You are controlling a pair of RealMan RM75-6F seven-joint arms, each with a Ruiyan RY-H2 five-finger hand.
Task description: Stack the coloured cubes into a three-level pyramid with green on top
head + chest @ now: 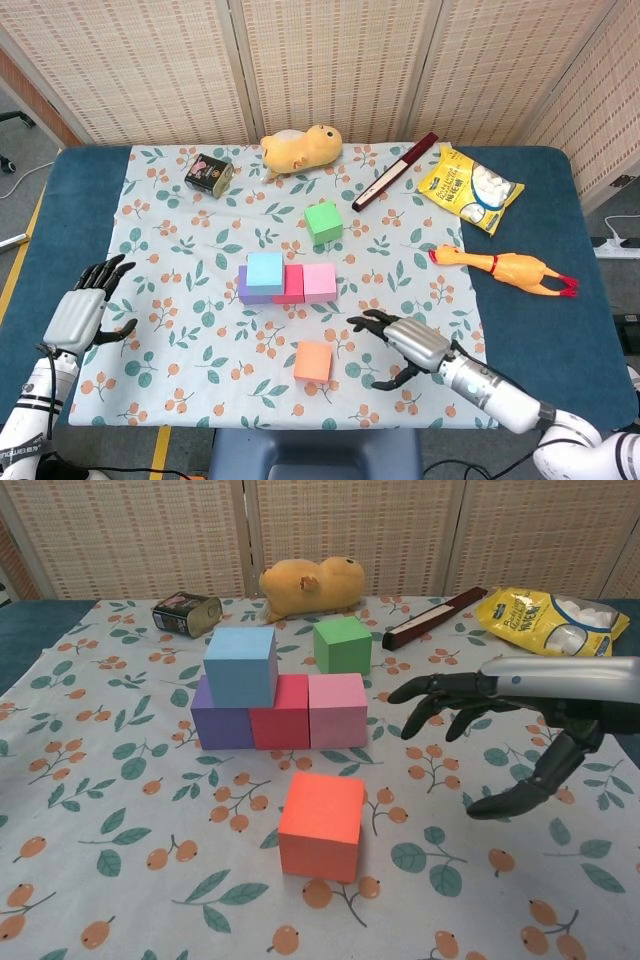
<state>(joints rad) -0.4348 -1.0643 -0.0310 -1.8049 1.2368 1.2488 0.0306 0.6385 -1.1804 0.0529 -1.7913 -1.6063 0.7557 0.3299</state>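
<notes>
- right hand (pixel 405 345) comes in from the lower right of the head view, fingers spread, thumb apart, holding nothing. it hovers just right of the orange cube (pixel 313 361), not touching it. chest view shows the same hand (pixel 500 720) at right centre, fingers pointing left toward the cubes.
- left hand (pixel 85 310) sits at the left edge of the head view over the blue table (pixel 45 250), fingers splayed, empty. not in the chest view.
- base row at frame centre: purple cube (pixel 218 723), red cube (pixel 285 715), pink cube (pixel 338 710), side by side and touching.
- blue cube (pixel 264 270) sits on top at the left end of that row, over the purple and partly over the red.
- orange cube stands alone on the cloth (pixel 180 230) below the row, apart from it.
- green cube (pixel 322 221) stands alone on the cloth above the row, toward upper centre, nothing on it.
- upper frame clutter: tin (pixel 208 172) upper left, yellow plush (pixel 300 148) top centre, dark red stick (pixel 395 171) lying diagonally right of the plush, yellow snack bag (pixel 470 188) upper right.
- rubber chicken (pixel 505 267) lies at the right, across the cloth edge onto the table.
</notes>
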